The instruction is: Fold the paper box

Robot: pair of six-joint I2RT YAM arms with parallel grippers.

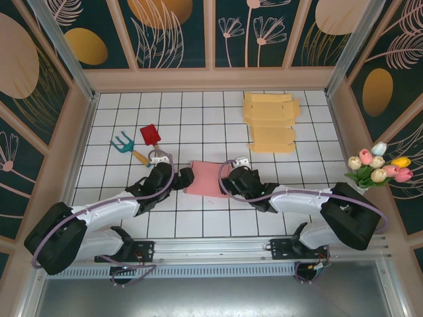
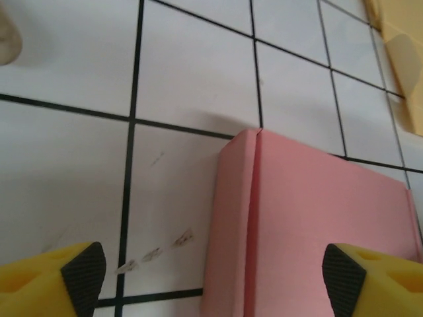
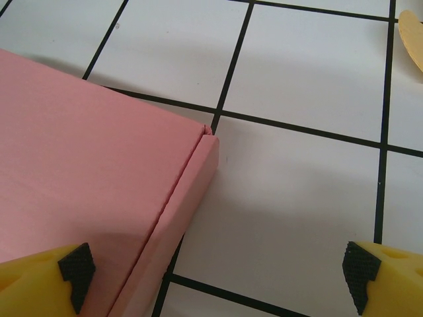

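Mostly open tiles on the table (image 1: 198, 112) toward 11 and 12 o'clock. Pink paper box (image 1: 206, 178) flat at centre, both ends hidden overhead by wrists. Left gripper (image 2: 213, 274) at its 9 o'clock end, right gripper (image 3: 218, 274) at 3, both spread wide, gripping nothing, fingers cut off by the frame edge

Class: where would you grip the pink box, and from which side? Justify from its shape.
The pink box lies flat, seemingly too wide to span; its side wall is low. Probably pinch an end, coming in level from that side, jaws above and below.
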